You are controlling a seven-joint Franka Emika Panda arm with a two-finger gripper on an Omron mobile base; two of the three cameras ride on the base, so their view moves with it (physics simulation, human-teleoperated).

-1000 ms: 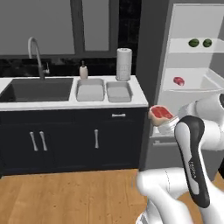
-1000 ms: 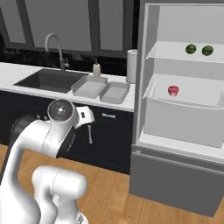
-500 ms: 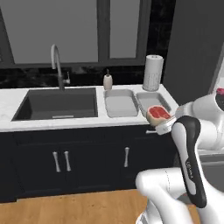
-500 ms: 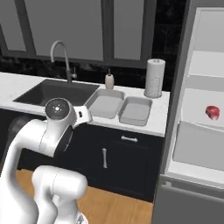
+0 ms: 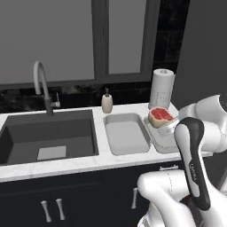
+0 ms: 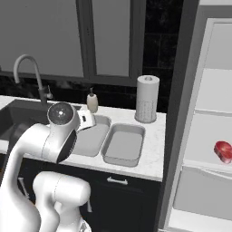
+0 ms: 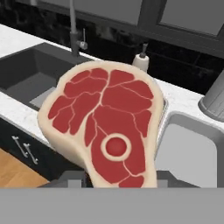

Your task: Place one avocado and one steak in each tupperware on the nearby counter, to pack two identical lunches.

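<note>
Red, marbled steak [image 7: 105, 135] is sitting in the closed gripper [image 5: 165, 125], its pale fat rim facing the hand camera; in the left base view the same steak [image 5: 160, 116] is hanging over the right-hand tupperware [image 5: 166, 138], at about 3 o'clock from the left-hand tupperware [image 5: 126, 134]. The fingertips themselves are showing on either side of the meat's narrow end.

Both trays are lying side by side on the counter [image 5: 66, 165], touching or nearly so, and both are showing bare grey floors. In the right base view the right tray [image 6: 123, 145] is in plain sight, while the left tray [image 6: 93, 137] is partly covered by the arm's round joint.

Standing at 12 o'clock from the left tray is a small beige soap dispenser [image 5: 107, 103]. At 12 o'clock from the right tray a paper towel roll [image 5: 161, 88] is standing upright against the dark backsplash, close behind the held steak. At 9 o'clock from the trays the dark sink basin [image 5: 46, 139] is sitting recessed in the counter, with a curved grey faucet [image 5: 43, 86] rising at its back edge.

Marble-look white stone with faint veining is forming the work surface, over dark cabinets with silver handles [image 5: 51, 209]. Behind the counter a window with dark frames [image 5: 100, 40] is running above the backsplash. At 3 o'clock in the right base view an open fridge [image 6: 209, 131] is showing white shelves, with a second red steak [image 6: 223, 151] lying on a middle shelf.
</note>
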